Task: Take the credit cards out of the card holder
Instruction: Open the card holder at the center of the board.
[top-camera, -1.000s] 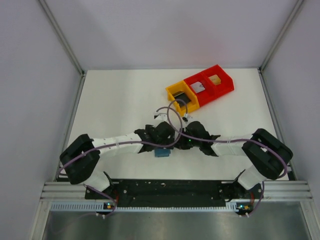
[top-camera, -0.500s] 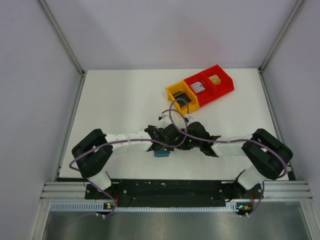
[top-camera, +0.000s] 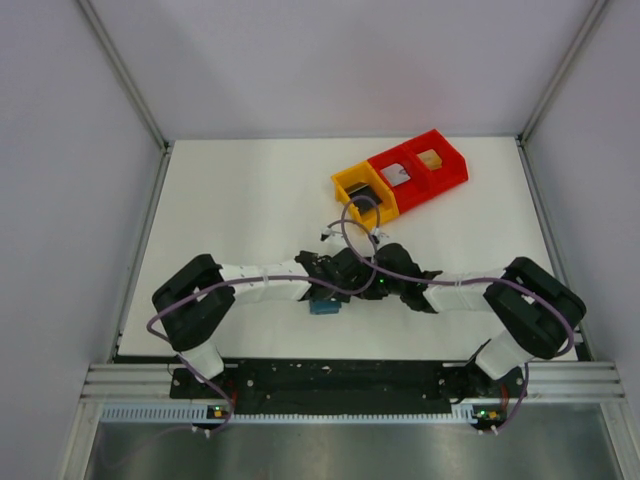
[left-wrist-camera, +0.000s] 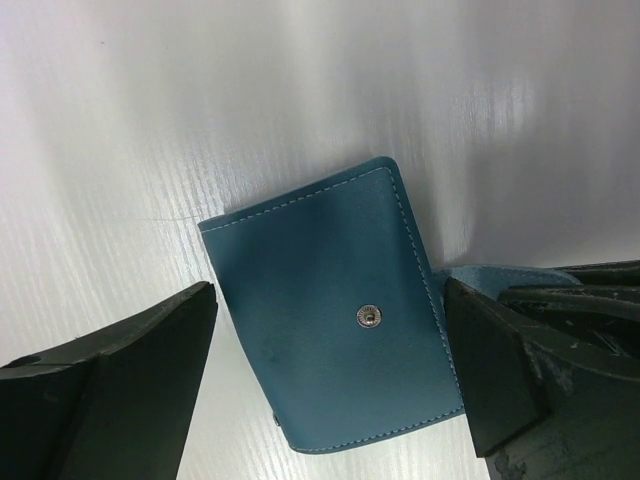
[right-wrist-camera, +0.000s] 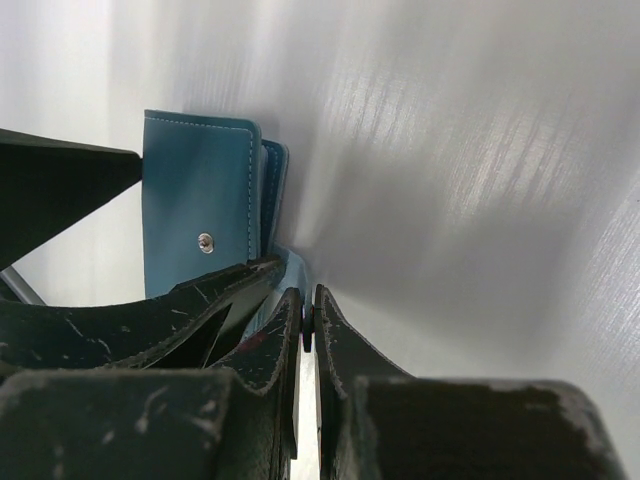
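One card holder (left-wrist-camera: 330, 310), three bins (top-camera: 346, 184), three cards (top-camera: 398, 175)

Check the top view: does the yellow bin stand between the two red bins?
No, the yellow bin is at the left end of the row, with both red bins to its right.

Teal-blue card holder (left-wrist-camera: 330, 300) lies flat on white table (left-wrist-camera: 150, 100), stitched edge, silver snap stud (left-wrist-camera: 369, 316) up, paler flap (left-wrist-camera: 500, 275) sticking out one side. Well apart: dark card (top-camera: 362, 194) in yellow bin (top-camera: 345, 186); grey-white card (top-camera: 397, 175) and tan card (top-camera: 430, 158) in red bin (top-camera: 452, 166).
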